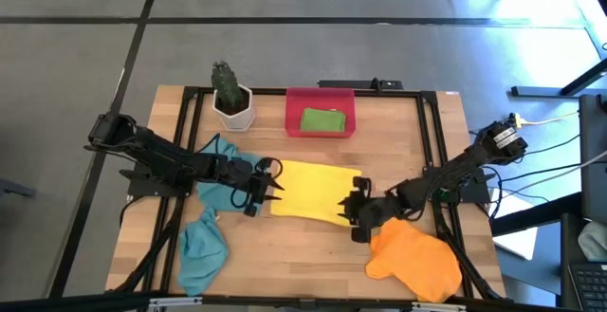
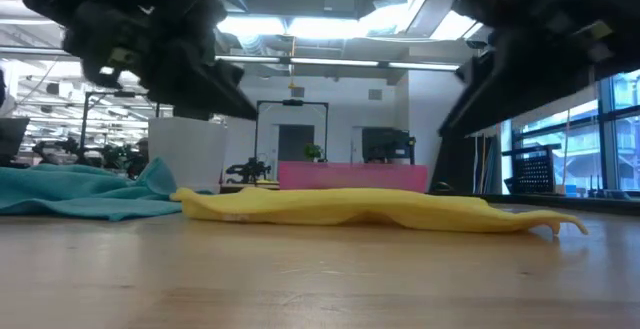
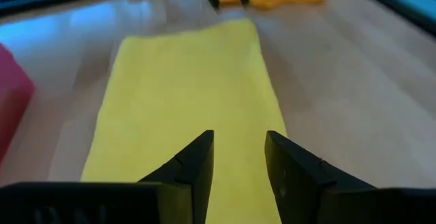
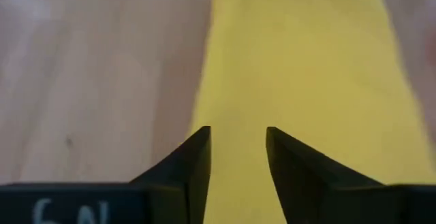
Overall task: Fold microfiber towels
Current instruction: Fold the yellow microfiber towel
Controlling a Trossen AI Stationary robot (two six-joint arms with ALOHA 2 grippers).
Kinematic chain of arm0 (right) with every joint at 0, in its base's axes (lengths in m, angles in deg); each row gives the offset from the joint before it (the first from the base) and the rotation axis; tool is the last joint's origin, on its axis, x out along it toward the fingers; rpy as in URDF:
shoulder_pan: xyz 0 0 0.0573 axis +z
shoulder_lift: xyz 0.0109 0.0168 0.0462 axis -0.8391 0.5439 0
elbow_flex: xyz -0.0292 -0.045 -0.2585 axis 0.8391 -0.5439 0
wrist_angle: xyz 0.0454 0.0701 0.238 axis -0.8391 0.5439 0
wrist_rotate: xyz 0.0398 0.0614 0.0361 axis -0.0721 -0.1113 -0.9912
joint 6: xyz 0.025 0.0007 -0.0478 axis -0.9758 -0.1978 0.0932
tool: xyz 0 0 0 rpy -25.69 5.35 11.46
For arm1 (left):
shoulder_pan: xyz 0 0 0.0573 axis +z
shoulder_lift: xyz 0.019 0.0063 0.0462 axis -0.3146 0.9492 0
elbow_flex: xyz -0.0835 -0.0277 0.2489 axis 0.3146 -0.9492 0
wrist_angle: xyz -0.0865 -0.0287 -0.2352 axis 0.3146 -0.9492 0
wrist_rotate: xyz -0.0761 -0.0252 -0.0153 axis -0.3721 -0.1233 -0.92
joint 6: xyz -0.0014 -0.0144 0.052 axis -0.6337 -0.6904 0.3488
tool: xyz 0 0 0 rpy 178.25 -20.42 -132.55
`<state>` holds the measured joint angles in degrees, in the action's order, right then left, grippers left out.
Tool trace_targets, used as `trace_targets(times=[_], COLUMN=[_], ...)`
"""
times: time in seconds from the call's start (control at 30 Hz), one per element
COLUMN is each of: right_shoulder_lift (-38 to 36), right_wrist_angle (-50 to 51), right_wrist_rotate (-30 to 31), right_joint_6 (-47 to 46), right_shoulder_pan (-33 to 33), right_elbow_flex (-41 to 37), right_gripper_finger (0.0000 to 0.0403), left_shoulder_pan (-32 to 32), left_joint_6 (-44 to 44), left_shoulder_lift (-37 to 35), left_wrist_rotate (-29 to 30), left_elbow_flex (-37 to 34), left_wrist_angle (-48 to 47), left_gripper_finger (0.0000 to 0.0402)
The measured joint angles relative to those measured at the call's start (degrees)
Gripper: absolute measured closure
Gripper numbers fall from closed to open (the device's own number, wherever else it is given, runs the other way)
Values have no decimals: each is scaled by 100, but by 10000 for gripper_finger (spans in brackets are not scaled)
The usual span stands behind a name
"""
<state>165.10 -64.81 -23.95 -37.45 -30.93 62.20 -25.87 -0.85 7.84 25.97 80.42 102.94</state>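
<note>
A yellow towel (image 1: 308,192) lies flat in a folded strip at the table's middle, also seen as a low yellow band (image 2: 380,209). My left gripper (image 1: 270,191) hovers open over its left end (image 3: 238,137), and my right gripper (image 1: 353,208) hovers open over its right end (image 4: 237,132). Neither has anything between its fingers. Two teal towels (image 1: 216,160) (image 1: 204,246) lie crumpled at the left. An orange towel (image 1: 413,260) lies bunched at the near right. A green towel (image 1: 322,120) lies folded in the red tray (image 1: 321,96).
A white pot with a cactus (image 1: 232,99) stands at the far left, beside the red tray. Bare wood shows along the table's near edge (image 1: 294,265) between the teal and orange towels. Black frame rails (image 1: 190,122) run along the table's sides.
</note>
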Motion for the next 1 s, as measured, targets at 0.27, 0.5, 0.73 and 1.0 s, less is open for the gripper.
trace_targets(times=[0.27, 0.5, 0.73, 1.0], right_shoulder_lift=[-142, -157, -155, -155], right_wrist_angle=[-2175, -3440, -3400, -3402], right_wrist_rotate=[-453, -306, -306, -306], right_joint_6=[266, -66, -410, -523], right_shoulder_pan=[-1059, -1956, -2200, -2412], right_elbow_flex=[-1625, -2560, -2793, -2799], right_gripper_finger=[314, 340, 342, 344], left_shoulder_pan=[951, 2028, 2356, 2326], left_joint_6=[63, -543, -845, -959], left_shoulder_lift=[548, 1463, 2224, 1822], left_wrist_rotate=[-391, -438, -467, -390], left_elbow_flex=[4, 2, 8, 5], left_wrist_angle=[530, 832, 1200, 1636], left_gripper_finger=[287, 287, 287, 287])
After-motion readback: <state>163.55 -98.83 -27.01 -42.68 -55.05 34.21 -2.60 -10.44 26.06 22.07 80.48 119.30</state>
